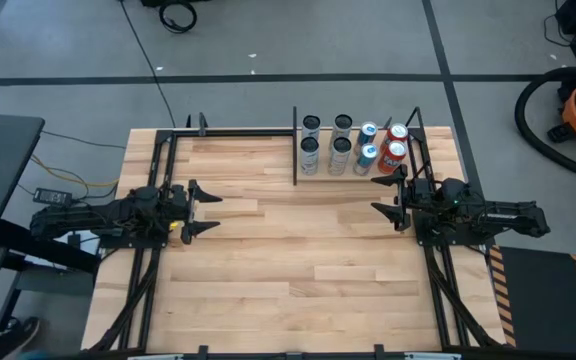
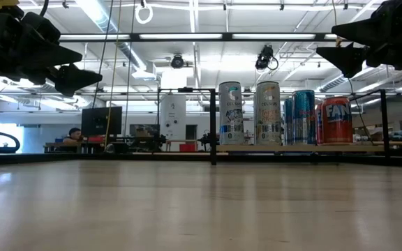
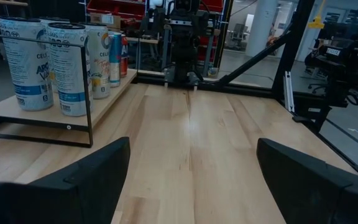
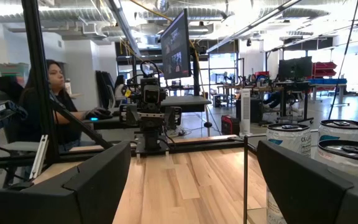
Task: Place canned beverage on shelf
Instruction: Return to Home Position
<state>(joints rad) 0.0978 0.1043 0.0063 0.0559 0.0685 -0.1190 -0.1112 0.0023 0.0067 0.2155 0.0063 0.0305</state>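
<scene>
Eight upright cans (image 1: 340, 153) on pale wood shelf (image 1: 326, 179) edged with thin black rods, four white, two blue, two red-orange, right gripper (image 1: 381, 192) just beside shelf, jaws apart, left gripper (image 1: 208, 211) well apart from shelf, jaws spread

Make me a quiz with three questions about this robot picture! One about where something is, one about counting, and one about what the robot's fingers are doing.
1. Where is the shelf?
A) at the edge of the table, beside the right gripper
B) in the middle, between the two arms
C) on the floor

2. How many cans stand on the shelf?
A) three
B) eight
C) twelve

3. What are the fingers of the left gripper doing?
A) squeezing a can
B) shut tight on nothing
C) spread open, holding nothing

Answers:
1 A: the high view shows the shelf at the table's edge, right next to the right gripper.
2 B: from above you can count four pairs of cans.
3 C: the fingers are wide apart over bare wood.
</scene>
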